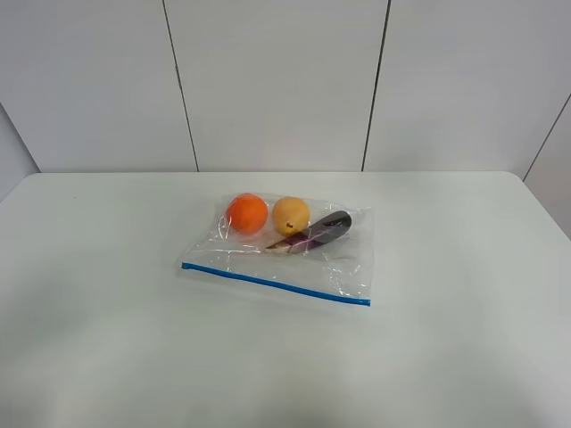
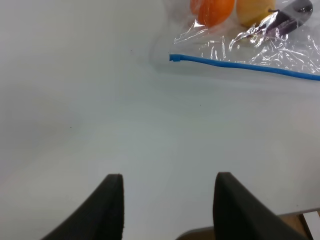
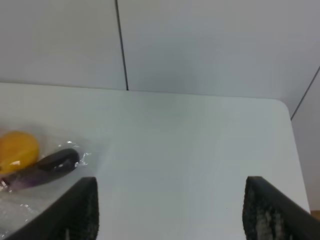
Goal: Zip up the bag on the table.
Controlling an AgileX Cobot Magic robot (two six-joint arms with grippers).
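The clear bag (image 1: 294, 254) lies flat on the white table (image 1: 107, 339) near its middle, blue zipper strip (image 1: 272, 283) along the near edge. An orange (image 1: 246, 213), a yellow fruit (image 1: 290, 215) and a purple eggplant (image 1: 319, 230) show through it. Neither arm appears in the exterior high view. In the left wrist view my left gripper (image 2: 167, 187) is open over bare table, well short of the zipper strip (image 2: 240, 66) and its slider end (image 2: 174, 57). In the right wrist view my right gripper (image 3: 170, 192) is open wide, with the yellow fruit (image 3: 17, 151) and eggplant (image 3: 45, 167) off to one side.
White wall panels (image 1: 277, 80) with dark seams stand behind the table's far edge. The table's rounded far right corner (image 3: 282, 107) shows in the right wrist view. A table edge with something brown beyond it (image 2: 295, 220) shows beside the left gripper.
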